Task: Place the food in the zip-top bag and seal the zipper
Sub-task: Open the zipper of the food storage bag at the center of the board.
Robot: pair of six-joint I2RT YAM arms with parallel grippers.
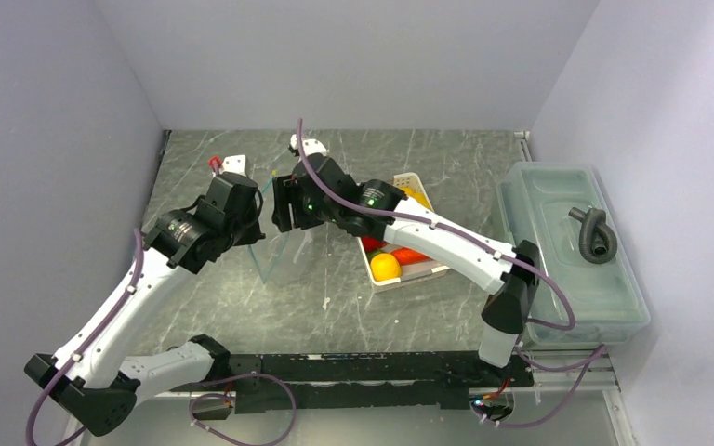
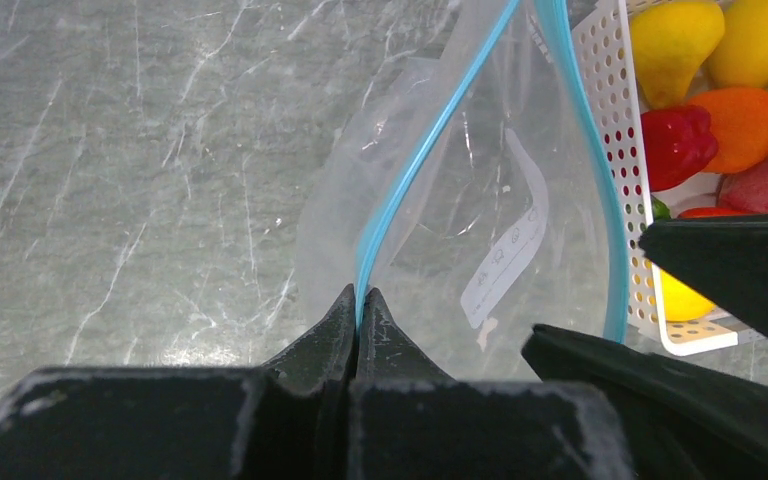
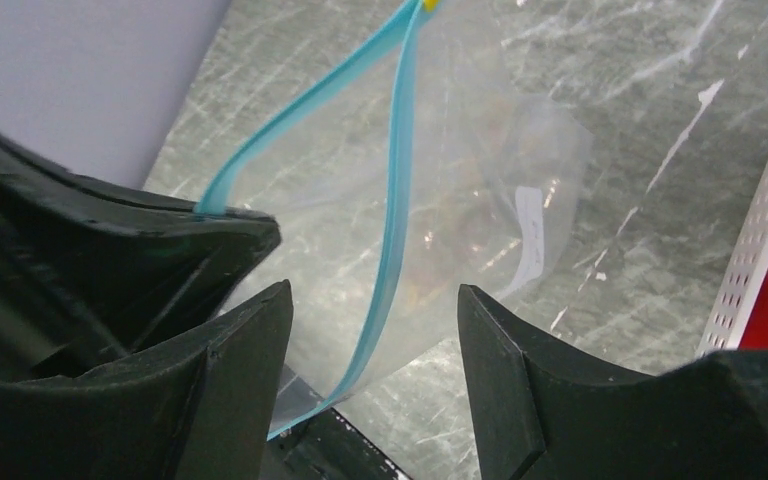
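Clear zip-top bag (image 2: 460,230) upright mid-table, mouth gaping, teal zipper (image 2: 410,170) parted, one strip pinched between the left gripper's (image 2: 358,300) pressed-together jaws. Right gripper (image 3: 372,295) spread wide, the other strip running between its fingers. Toy food (red pepper (image 2: 678,145), lemon (image 2: 672,40)) lying in the white perforated basket (image 2: 605,100) just beside.

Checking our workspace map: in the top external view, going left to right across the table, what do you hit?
In order: left gripper → clear soft zip-top bag with a teal-blue strip → white perforated plastic basket holding toy food → large translucent lidded plastic bin.
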